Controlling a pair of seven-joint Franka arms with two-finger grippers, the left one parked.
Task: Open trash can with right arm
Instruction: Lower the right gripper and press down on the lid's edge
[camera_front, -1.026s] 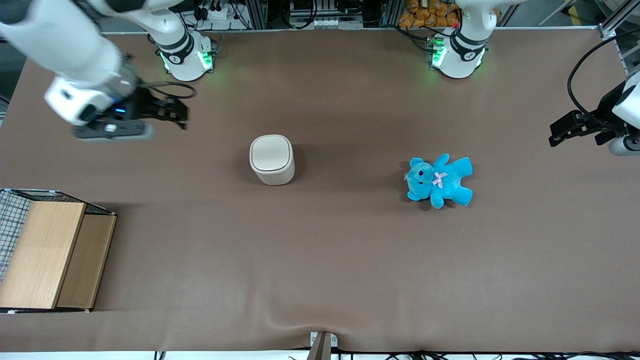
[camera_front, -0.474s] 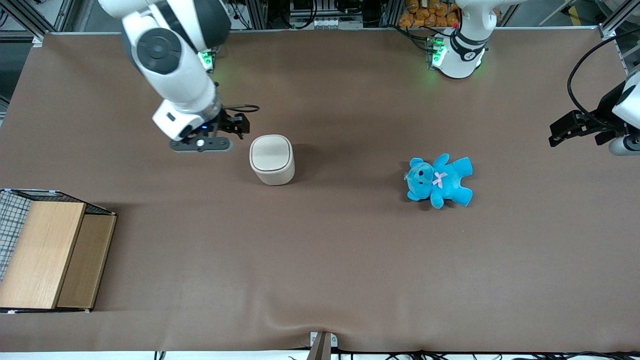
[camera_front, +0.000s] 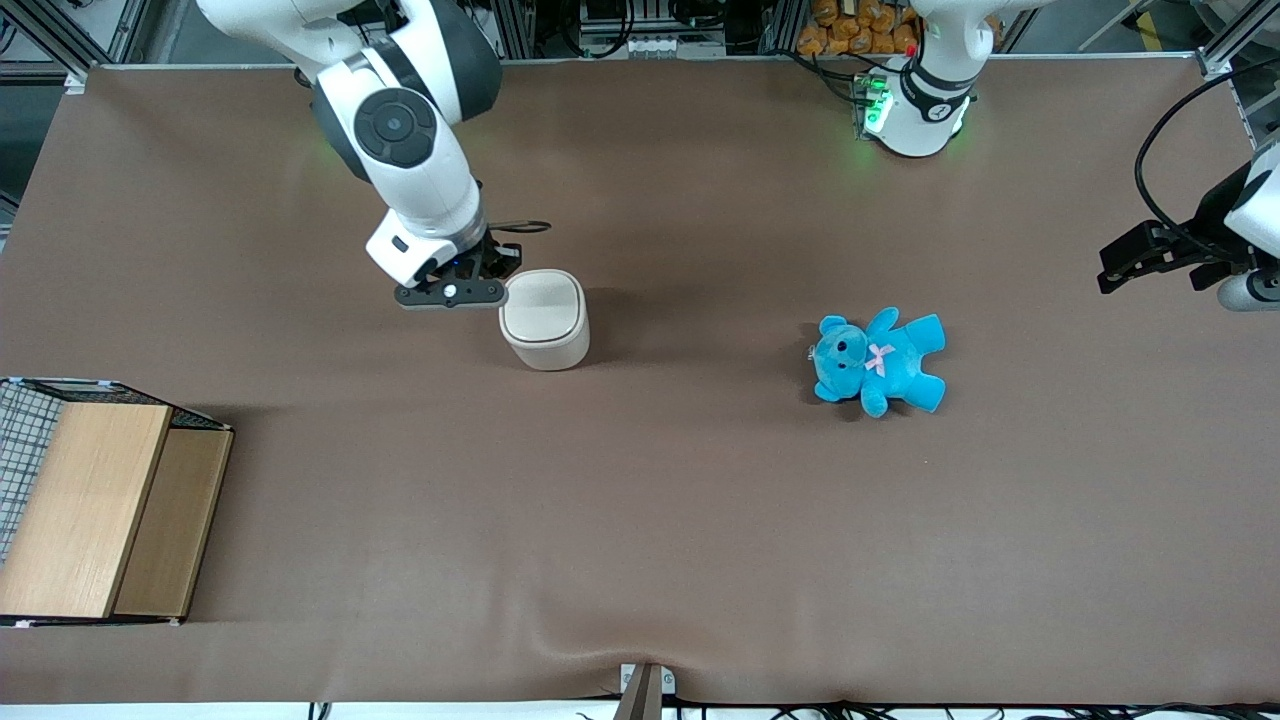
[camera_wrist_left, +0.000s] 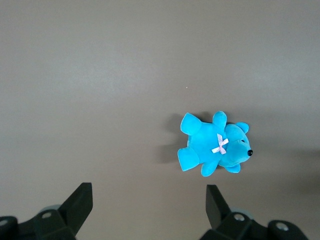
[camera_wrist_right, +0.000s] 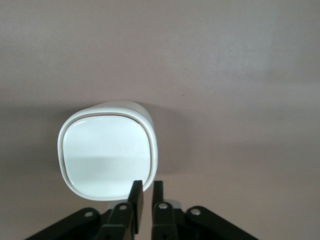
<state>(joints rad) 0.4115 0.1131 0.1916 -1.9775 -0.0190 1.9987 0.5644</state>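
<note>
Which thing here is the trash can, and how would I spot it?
On the brown table, find the white right arm; its black gripper, fingers shut, hangs at the edge of the trash can. It is a small cream-white bin with a flat shut lid, unlike the blue teddy bear or the wooden box.

Even overhead light falls on the matte worktop (camera_front: 700, 520) — soft shadows beside the trash can (camera_front: 544, 320) and teddy (camera_front: 880, 360). The can's lid glares white under the closed pincer (camera_wrist_right: 148, 192) — everything stays sharp.
</note>
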